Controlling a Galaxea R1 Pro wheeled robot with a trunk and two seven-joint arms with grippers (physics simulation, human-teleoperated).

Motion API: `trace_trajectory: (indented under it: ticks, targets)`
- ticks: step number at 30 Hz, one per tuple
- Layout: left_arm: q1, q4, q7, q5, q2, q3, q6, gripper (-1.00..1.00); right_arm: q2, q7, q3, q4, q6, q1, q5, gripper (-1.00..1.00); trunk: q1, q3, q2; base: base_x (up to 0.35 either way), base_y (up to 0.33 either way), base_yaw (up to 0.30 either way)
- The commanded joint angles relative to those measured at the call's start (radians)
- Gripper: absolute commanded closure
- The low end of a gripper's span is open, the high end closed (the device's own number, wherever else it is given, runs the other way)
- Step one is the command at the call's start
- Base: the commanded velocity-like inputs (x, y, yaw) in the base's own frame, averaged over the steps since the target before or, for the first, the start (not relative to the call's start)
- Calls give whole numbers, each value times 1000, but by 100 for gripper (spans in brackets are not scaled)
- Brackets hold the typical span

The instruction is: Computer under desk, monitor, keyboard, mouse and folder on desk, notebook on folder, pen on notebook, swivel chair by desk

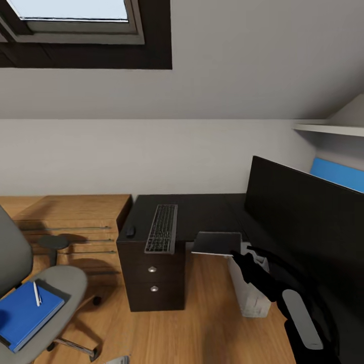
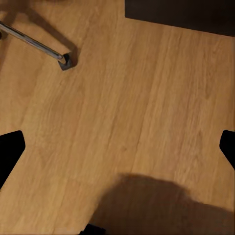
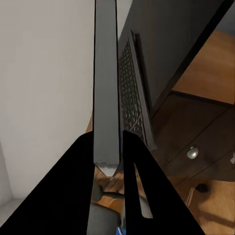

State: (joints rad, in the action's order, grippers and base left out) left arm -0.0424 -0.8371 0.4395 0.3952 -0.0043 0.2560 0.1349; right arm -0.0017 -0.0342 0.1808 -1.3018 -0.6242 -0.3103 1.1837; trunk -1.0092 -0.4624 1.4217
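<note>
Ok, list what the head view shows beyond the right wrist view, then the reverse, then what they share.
Head view: the mouse on the desk, the monitor, and the white computer under the desk. Right wrist view: the flat grey item seen edge-on in the right gripper. Shared: the keyboard on the desk, a drawer knob, the swivel chair carrying a blue item, and the right gripper shut on that flat grey item.
</note>
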Motion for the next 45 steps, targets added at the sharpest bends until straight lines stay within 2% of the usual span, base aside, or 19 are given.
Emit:
trace_trajectory:
  ticks: [1, 6, 10, 12, 15, 16, 17, 19, 20, 21, 24, 27, 35, 39, 45]
  targets:
    - [-1, 8, -8, 6, 10, 3, -5, -100, 2, -3, 1, 3, -3, -1, 2, 100, -1, -1, 1, 329, 0, 0]
    - [-1, 22, -29, 5, 21, 3, -17, -100, 5, 0, -5, 36, 47, -1, 1, 100, -1, -1, 1, 329, 0, 0]
    - [-1, 26, -34, 5, 23, 4, -21, -100, 15, 1, -10, 74, 167, -1, 4, 100, -1, -1, 1, 329, 0, 0]
    - [-1, 27, -35, 5, 23, 5, -22, -100, 28, 2, -12, 82, 236, -1, 4, 100, -1, -1, 1, 329, 0, 0]
    - [-1, 27, -36, 3, 22, 8, -23, -100, 65, 4, -28, 93, 353, -1, 3, 100, -1, -1, 1, 329, 0, 0]
    - [-1, 27, -36, 3, 21, 9, -23, -100, 83, 4, -41, 106, 401, -1, 2, 100, -1, -1, 1, 329, 0, 0]
    - [-1, 27, -36, 2, 20, 11, -23, -100, 109, 5, -77, 143, 508, -2, 1, 100, -1, -1, 1, 321, 0, 0]
    - [-1, 27, -36, 3, 20, 11, -23, -100, 122, 6, -137, 176, 604, -4, 1, 100, -1, -1, 1, 299, 0, 0]
    - [-1, 27, -36, 3, 20, 10, -23, -100, 135, 16, -209, 195, 679, -6, 2, 100, -1, -1, 1, 138, 0, 0]
    - [-1, 27, -35, 3, 20, 9, -23, -100, 143, 29, -232, 200, 711, -6, 3, 100, -1, -1, 1, 88, 0, 0]
    - [-1, 25, -33, 4, 21, 8, -23, -100, 156, 64, -257, 205, 765, -7, 7, 100, -1, -1, 1, 54, 0, 0]
    - [-1, 20, -29, 6, 20, 9, -22, -100, 162, 92, -265, 206, 811, -8, 15, 100, -1, -1, 1, 19, 0, 0]
    - [-1, 19, -27, 7, 14, 9, -21, -100, 161, 99, -254, 211, 829, -9, 81, 100, -31, -26, 57, 3, 0, 0]
    - [-1, 19, -27, 7, 11, 10, -21, -100, 158, 97, -251, 214, 831, -9, 96, 100, -47, -39, 85, 0, 0, 0]
    - [-1, 22, -28, 7, 9, 12, -21, -100, 157, 96, -251, 218, 831, -9, 97, 100, -70, -57, 127, 0, 0, 0]
